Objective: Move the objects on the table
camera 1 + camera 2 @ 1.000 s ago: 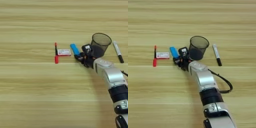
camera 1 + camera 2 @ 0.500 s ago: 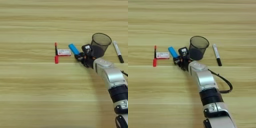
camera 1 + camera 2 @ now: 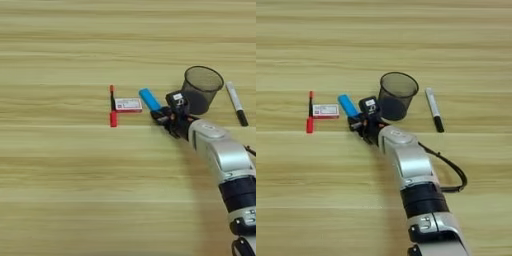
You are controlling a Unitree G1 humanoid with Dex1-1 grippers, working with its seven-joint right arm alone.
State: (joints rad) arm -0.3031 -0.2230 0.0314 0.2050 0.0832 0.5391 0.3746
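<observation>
Mesh cup upright on worktop, contents not visible. Tool at blue block; can't tell if gripping. Marker lies right of cup.

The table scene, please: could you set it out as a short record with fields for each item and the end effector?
surface: wooden table
red pen: far left of the row, lying lengthwise away from the robot
white-and-red box: right beside the pen
blue block: angled, right of the box
black mesh cup: upright, open
white marker: right of the cup, black cap nearest the robot
end effector: at the blue block's near end; finger state unclear
</observation>
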